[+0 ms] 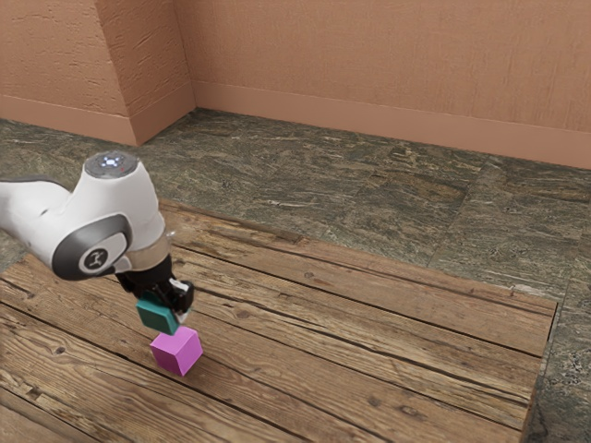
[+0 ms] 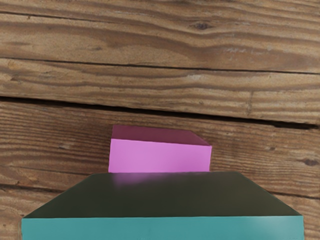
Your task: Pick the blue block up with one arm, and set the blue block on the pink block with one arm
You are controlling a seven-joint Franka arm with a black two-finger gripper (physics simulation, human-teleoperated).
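**Entry: blue block held over pink block, placement not yet made**

**Gripper** [image 1: 166, 297]. Black, two-fingered, mounted on the white arm [image 1: 83, 226] that reaches in from the exterior view's left. It is located in the lower left of the exterior view and pointed down at the table. The fingers are pressed against the blue block from two sides, so the block is judged to be clamped, not merely touched.

**Blue block** [image 1: 157, 317]. Teal in tint, held directly under the fingers at a slight tilt. In the wrist view it is recorded as the broad, dark-topped shape [image 2: 160, 215] just beneath the hand.

**Pink block** [image 1: 176, 351]. Rested on the wooden table [image 1: 369, 323], just below the blue block and offset a little toward the exterior view's right. In the wrist view it is seen beyond the held block [image 2: 159, 156], with its near part hidden by it. Whether the two blocks touch cannot be told.

**Reason for arrangement.** The blue block is held low and close over the pink one, presumably so that only a short descent is required at release. The pick-up is judged done and the stacking unfinished. The offset suggests that a small shift over the pink block's middle is needed first. If released off-centre, the block could tip from the edge.

**Surroundings.** Stone floor [image 1: 388, 175] and terracotta wall [image 1: 369, 55] are noted behind the table.
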